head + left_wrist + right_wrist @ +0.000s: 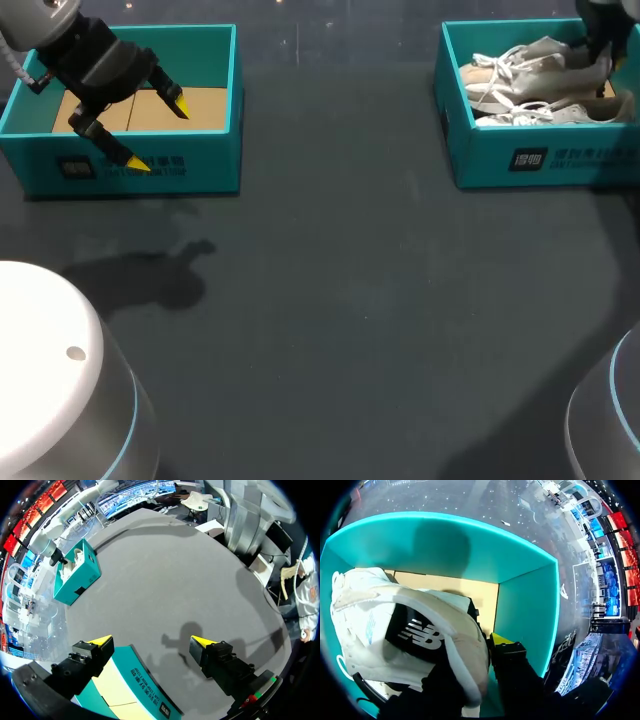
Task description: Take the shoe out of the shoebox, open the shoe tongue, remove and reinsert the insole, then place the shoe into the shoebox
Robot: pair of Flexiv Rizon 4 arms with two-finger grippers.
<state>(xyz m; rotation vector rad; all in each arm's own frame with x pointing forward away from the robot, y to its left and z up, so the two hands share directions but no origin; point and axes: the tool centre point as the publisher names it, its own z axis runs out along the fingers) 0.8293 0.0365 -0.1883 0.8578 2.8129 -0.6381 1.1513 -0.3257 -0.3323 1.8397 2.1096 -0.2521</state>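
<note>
shoe (545, 85): pale, soft-sided, with loose white laces, lying on its side inside the right teal shoebox (540, 150).
right gripper (487, 647): down in that shoebox at the shoe's heel; one yellow tip shows against the collar, the other is hidden, but the gripper grasps the shoe.
left gripper (155, 130): fingers spread wide, holding nothing, hanging over the front wall of the left box (200, 165), clear of the shoe.
left box floor: bare tan cardboard.
stage: fits either lifting out or just returned.

Lighting evenly from overhead, casting a soft arm shadow on the dark desk (330, 330) near its left edge; bending wrist views' edges.
</note>
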